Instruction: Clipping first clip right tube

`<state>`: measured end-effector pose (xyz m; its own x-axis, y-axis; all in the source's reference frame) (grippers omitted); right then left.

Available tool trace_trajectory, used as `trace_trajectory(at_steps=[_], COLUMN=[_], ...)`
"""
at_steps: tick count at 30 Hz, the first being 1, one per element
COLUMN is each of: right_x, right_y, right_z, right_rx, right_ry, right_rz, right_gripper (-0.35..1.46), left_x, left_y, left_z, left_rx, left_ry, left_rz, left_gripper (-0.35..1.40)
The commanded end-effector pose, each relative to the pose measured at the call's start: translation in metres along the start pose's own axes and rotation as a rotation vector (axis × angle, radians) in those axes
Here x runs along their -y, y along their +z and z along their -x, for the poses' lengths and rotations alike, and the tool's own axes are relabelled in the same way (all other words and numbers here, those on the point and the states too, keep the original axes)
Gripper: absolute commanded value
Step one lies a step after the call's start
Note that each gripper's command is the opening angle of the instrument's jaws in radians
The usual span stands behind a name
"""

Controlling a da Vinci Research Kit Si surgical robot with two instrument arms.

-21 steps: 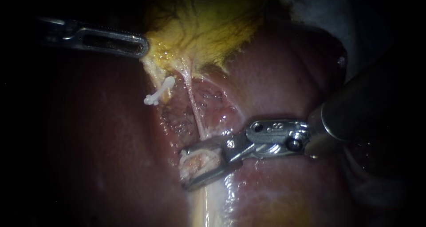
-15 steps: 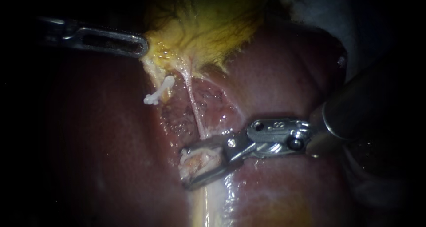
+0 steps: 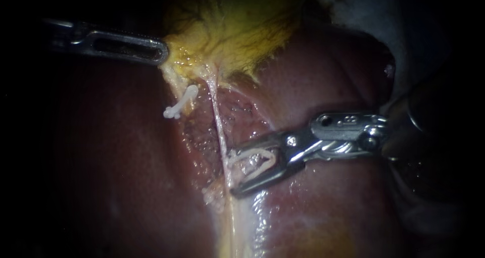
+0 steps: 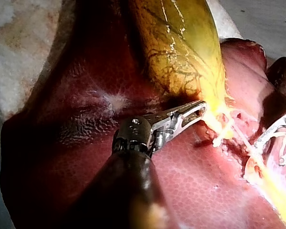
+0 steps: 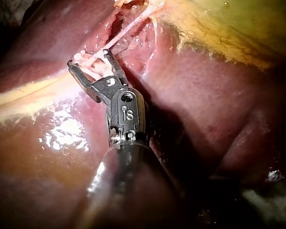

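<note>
- right instrument [image 3: 232, 172]: comes in from the right edge, with its jaws spread wide and pointing toward the middle of the endoscope view.
- open clip [image 3: 260, 168]: sits white and V-shaped inside those jaws, one leg along each jaw, with the hinge toward the wrist joint and the mouth facing outward.
- right tube [image 3: 217, 121]: runs as a thin pale strand from the lower edge of the gallbladder [image 3: 232, 31] down the raw bed and meets the jaw tips right at the clip's mouth. Cannot be told whether it is already inside the clip or only against it.
- frayed pale tissue [image 3: 212, 192]: lies just beside the lower jaw tip at the tube's lower end, above a pale stripe [image 3: 230, 227] that runs down the liver [image 3: 323, 76].
- left tube [image 3: 174, 84]: hangs beside the right tube, apart from the spread jaws, and carries a closed clip [image 3: 182, 102] across it.
- left instrument [image 3: 164, 52]: reaches in from the left, jaws pressed together on the lower corner of the gallbladder, just above the left tube.
- gallbladder: yellow and veined, fills the upper middle above both tubes.
- liver: dark red and wet, surrounds the bed on every side, partly hidden on the right by the dark shaft [image 3: 434, 116].
- pale cloth [image 3: 353, 5]: shows beyond the liver at the upper right.
</note>
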<state>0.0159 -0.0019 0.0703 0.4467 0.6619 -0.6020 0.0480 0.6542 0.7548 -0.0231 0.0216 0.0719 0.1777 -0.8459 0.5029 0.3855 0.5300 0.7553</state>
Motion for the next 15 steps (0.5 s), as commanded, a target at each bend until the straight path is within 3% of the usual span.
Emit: trace_trajectory(at_steps=[1,12,15], right_x=[-0.0005,-0.0032,-0.0038], right_y=[0.0002,0.0020,0.0028], right_z=[0.0004,0.0027,0.0029], right_rx=[0.000,-0.009,-0.046], right_ry=[-0.002,0.038,0.057], right_rz=[0.002,0.014,0.005], right_gripper=[0.47,0.47,0.47], left_x=[0.0000,-0.0001,-0.0001], left_y=[0.0000,0.0000,0.0001], left_z=[0.0000,-0.0001,-0.0001], left_rx=[0.000,0.001,0.001], left_ry=[0.000,0.001,0.001], left_rz=[0.000,0.003,0.003], left_gripper=[-0.35,-0.35,-0.35])
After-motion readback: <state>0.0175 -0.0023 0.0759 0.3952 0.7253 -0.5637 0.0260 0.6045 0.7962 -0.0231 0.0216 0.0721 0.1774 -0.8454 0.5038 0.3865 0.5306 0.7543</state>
